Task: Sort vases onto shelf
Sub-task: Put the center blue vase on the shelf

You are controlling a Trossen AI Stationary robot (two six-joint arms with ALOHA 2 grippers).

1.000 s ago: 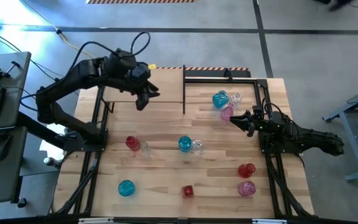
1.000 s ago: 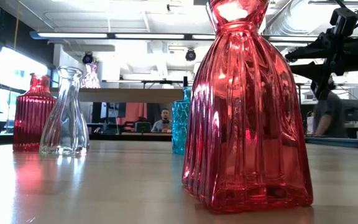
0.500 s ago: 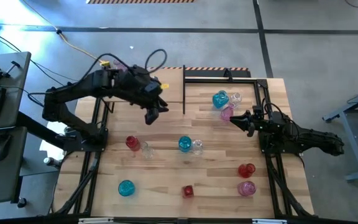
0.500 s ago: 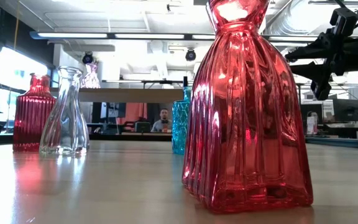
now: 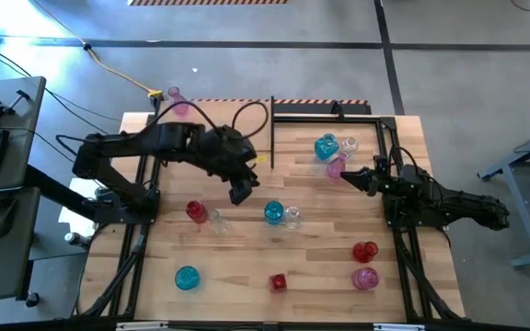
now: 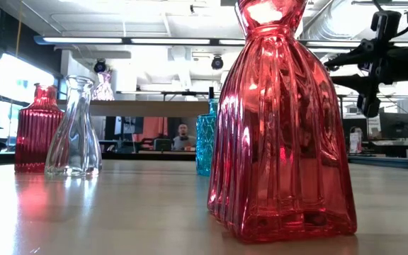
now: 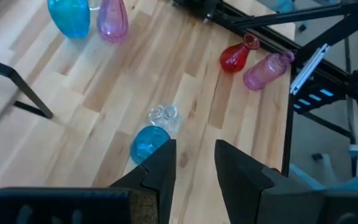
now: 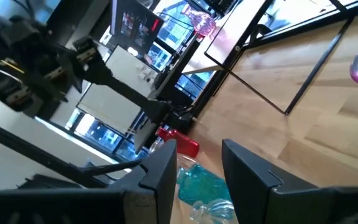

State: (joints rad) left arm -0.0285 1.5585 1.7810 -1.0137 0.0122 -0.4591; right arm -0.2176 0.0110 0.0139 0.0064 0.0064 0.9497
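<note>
Left gripper (image 5: 240,194), jaws slightly parted and empty, hangs near the round teal glass vase (image 5: 273,213) touching a clear glass vase (image 5: 292,217) mid-table: risk, a descending finger could topple the clear one; right gripper (image 5: 349,177) waits likewise, empty.

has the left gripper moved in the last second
Yes. In the high view the left gripper has swung away from the shelf's front edge, out over the tabletop toward the teal vase at the table's middle. It holds nothing.
</note>
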